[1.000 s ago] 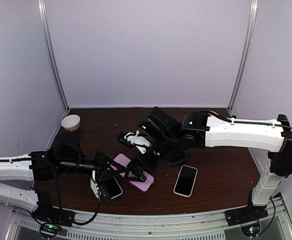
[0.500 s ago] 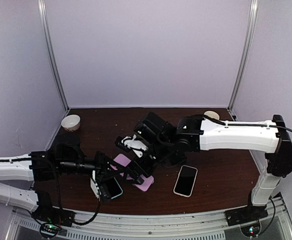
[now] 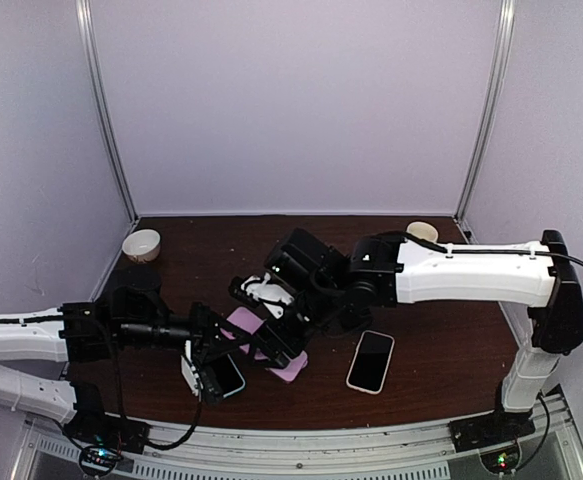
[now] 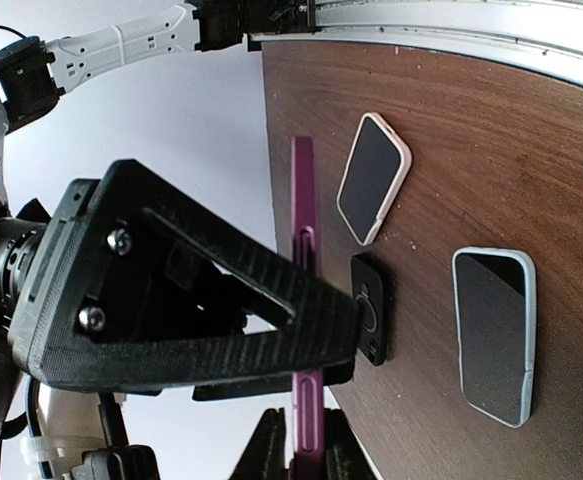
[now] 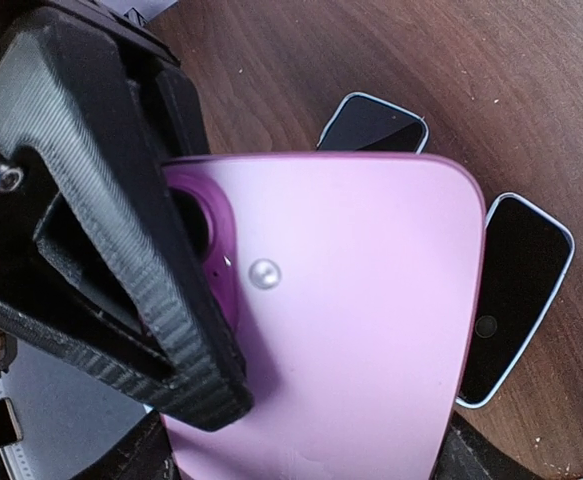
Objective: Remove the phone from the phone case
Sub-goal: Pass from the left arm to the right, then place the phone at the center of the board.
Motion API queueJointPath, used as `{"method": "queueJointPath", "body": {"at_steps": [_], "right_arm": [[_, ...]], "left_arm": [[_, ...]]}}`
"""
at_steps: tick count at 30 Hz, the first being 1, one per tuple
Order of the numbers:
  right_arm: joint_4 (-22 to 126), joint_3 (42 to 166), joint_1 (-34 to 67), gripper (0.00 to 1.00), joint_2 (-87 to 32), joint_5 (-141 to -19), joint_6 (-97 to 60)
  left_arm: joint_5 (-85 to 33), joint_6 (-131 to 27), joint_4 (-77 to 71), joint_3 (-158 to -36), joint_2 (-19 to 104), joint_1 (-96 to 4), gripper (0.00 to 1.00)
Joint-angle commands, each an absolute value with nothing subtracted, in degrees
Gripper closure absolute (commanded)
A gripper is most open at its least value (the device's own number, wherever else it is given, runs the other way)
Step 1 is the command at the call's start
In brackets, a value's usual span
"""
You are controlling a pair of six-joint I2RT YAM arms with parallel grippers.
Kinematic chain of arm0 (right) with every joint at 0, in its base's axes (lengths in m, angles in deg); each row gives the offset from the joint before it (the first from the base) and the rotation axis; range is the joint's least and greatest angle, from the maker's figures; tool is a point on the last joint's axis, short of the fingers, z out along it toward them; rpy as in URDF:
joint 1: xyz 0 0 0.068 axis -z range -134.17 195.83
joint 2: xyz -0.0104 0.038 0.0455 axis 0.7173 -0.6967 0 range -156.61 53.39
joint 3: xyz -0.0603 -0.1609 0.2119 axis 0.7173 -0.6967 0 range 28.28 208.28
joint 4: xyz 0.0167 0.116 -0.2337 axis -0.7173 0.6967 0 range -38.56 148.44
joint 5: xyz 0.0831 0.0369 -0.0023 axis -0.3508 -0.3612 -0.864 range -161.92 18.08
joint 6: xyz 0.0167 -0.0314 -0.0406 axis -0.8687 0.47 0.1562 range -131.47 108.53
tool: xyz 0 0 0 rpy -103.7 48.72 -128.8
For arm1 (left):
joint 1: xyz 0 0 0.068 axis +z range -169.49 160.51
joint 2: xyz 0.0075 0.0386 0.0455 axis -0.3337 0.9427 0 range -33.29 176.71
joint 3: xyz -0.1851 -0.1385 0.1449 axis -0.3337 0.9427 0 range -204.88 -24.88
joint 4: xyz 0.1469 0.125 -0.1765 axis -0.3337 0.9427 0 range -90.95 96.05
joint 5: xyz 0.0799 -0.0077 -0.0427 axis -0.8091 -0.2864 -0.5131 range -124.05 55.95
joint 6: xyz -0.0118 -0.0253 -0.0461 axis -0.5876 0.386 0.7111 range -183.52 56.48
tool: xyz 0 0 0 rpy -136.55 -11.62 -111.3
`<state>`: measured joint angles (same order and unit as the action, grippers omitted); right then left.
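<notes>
The pink phone case (image 3: 289, 366) is held tilted above the table. My left gripper (image 3: 233, 346) is shut on its thin edge, which shows clamped between my fingers in the left wrist view (image 4: 306, 445). My right gripper (image 3: 279, 342) straddles the case across its width. In the right wrist view the case's pink back (image 5: 361, 320) fills the frame, and my fingertips (image 5: 136, 455) lie against both long edges. The left gripper's black finger (image 5: 101, 230) covers the camera corner. The phone itself is hidden inside the case.
A white-edged phone (image 3: 371, 361) lies screen up at right of the case, and a light-blue phone (image 3: 227, 378) lies under the left gripper. A small black piece (image 4: 371, 308) sits by the case. Bowls stand at back left (image 3: 141, 244) and back right (image 3: 422, 230).
My right arm has moved left and down over the pink case, and its jaws have narrowed onto the case's sides. The left arm and its grip have not moved.
</notes>
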<state>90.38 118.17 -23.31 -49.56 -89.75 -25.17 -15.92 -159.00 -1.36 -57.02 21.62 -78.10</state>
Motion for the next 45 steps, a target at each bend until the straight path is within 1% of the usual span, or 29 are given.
{"method": "queueJointPath", "body": {"at_steps": [1,3,4,5,7,10,15,22,27,31,32,33,36,39,43,45], "right_arm": [[89.0,118.6,-23.5,0.36,-46.7,-85.1,-25.6],[88.6,117.3,-23.2,0.37,-45.3,-83.3,-26.0],[88.4,116.7,-22.9,0.37,-44.8,-82.6,-26.3],[88.5,116.2,-22.6,0.37,-44.2,-82.3,-26.4],[88.5,115.1,-22.2,0.38,-43.1,-81.6,-26.8],[88.8,113.6,-21.7,0.38,-41.5,-80.3,-27.2],[88.9,110.3,-20.6,0.39,-38.2,-78.3,-28.3],[90.1,103.6,-16.4,0.4,-32.8,-73.5,-32.7],[91.5,96.9,-12.1,0.4,-28.3,-70.4,-35.5],[92.4,90.8,-6.1,0.4,-23.8,-68.9,-38.1],[92.5,89.2,-4.8,0.4,-22.7,-68.8,-38.4],[92.5,87.8,-3.4,0.39,-21.6,-68.6,-38.5],[93.1,84.1,0.7,0.39,-19.6,-68.1,-38.9],[92.6,80.9,5.3,0.38,-18.7,-68.8,-39.4],[91.4,78.7,10.9,0.35,-19.8,-69.7,-39.6],[90.8,78.3,13.1,0.35,-21.2,-70.3,-39.2]], "left_arm": [[-17.0,-156.0,-9.0,-57.5,22.0,-78.3,0.82],[-17.4,-154.8,-11.5,-56.7,22.0,-78.4,0.7],[-17.7,-153.8,-12.3,-56.6,22.0,-78.4,0.62],[-17.7,-153.5,-12.3,-56.7,21.9,-78.4,0.57],[-18.3,-152.8,-12.2,-56.6,22.0,-78.4,0.51],[-19.2,-151.8,-12.3,-56.5,22.1,-78.4,0.48],[-22.5,-149.4,-13.3,-56.7,22.9,-78.4,0.47],[-23.6,-134.0,-14.7,-59.6,25.3,-78.0,0.4],[-27.3,-118.5,-12.6,-64.8,28.8,-78.0,0.28],[-28.7,-106.8,-10.1,-68.8,30.8,-78.0,0.18],[-28.1,-104.4,-10.2,-69.0,30.8,-78.0,0.13],[-27.6,-101.9,-10.8,-69.1,30.9,-78.0,0.04],[-28.2,-94.2,-11.1,-70.1,31.9,-78.0,0.02],[-32.4,-83.7,-6.9,-74.4,34.6,-78.1,0.02],[-41.2,-65.7,3.9,-84.3,40.9,-78.2,0.02],[-40.9,-60.4,10.7,-89.9,45.4,-78.2,0.02]]}}
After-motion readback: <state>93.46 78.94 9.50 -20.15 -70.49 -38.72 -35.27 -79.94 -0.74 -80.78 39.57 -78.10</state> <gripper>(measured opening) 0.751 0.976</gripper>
